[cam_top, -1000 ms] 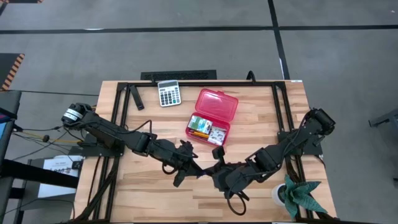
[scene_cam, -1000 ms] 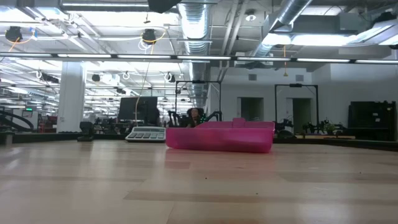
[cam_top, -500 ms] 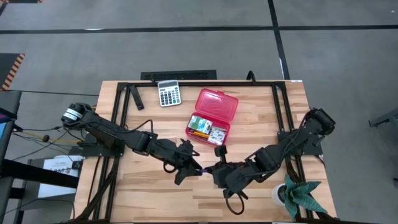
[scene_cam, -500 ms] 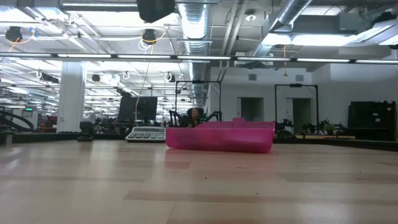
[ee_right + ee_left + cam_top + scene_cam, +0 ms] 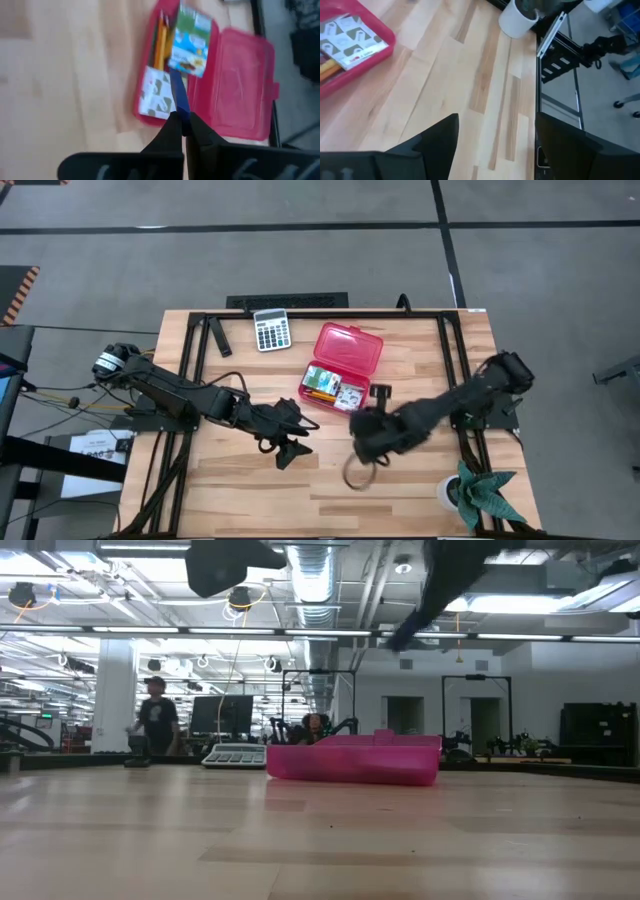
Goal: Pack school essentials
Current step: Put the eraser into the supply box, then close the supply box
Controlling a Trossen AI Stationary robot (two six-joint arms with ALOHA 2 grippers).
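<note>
right tool pinches a blue pen; left tool gapes.

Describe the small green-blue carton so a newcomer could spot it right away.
Start at the open red translucent plastic case in the middle of the wooden table. In its filled tray half lies the small green-blue carton, beside orange and yellow pencils. It alone has a green top and pale blue printed front.

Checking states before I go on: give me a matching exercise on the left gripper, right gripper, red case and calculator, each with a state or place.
1. left gripper
2. right gripper
3. red case
4. calculator

A. lying open, stationery inside
B. jaws shut on a pen
C. at the far edge, beside the case
D. jaws open over the bare table

Pairs: 1-D, 2-B, 3-A, 4-C
</note>
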